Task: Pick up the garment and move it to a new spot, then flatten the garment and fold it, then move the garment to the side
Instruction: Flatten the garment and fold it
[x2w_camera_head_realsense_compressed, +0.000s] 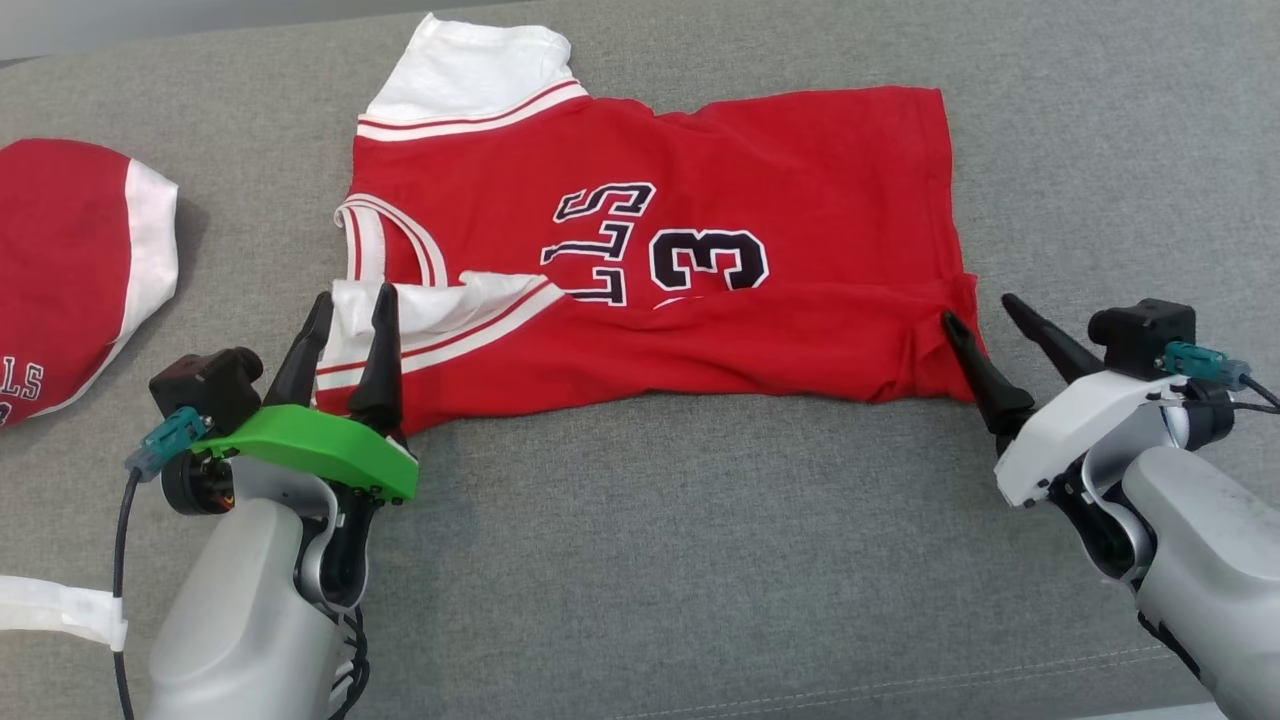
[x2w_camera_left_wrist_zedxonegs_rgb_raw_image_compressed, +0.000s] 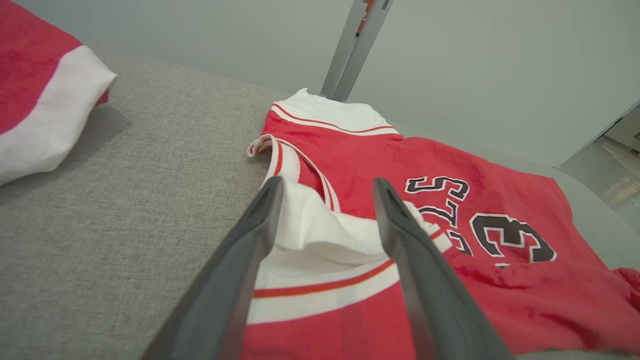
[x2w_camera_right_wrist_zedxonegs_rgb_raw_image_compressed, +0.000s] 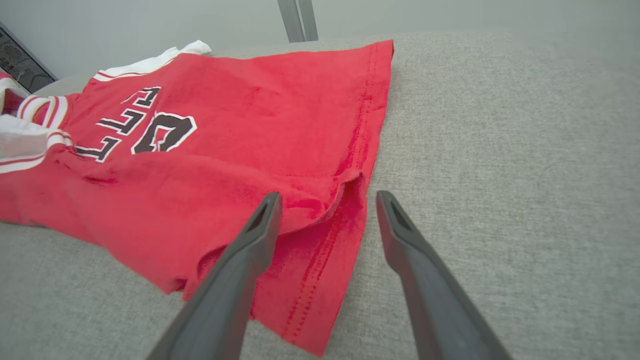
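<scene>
The garment (x2w_camera_head_realsense_compressed: 700, 300) is a red jersey with white sleeves and dark lettering, lying sideways on the grey cushion with its near long edge folded up over the front. My left gripper (x2w_camera_head_realsense_compressed: 352, 305) stands open over the folded white sleeve (x2w_camera_left_wrist_zedxonegs_rgb_raw_image_compressed: 325, 240), its jaws apart with the cloth loose between them. My right gripper (x2w_camera_head_realsense_compressed: 982, 308) is open at the hem corner (x2w_camera_right_wrist_zedxonegs_rgb_raw_image_compressed: 320, 235) on the right, one finger over the red cloth, the other over bare cushion.
A second red and white garment (x2w_camera_head_realsense_compressed: 70, 270) lies at the left edge of the cushion (x2w_camera_head_realsense_compressed: 700, 560). Grey cushion stretches in front of the jersey and to its right. A metal post (x2w_camera_left_wrist_zedxonegs_rgb_raw_image_compressed: 355, 45) rises behind the cushion against a pale wall.
</scene>
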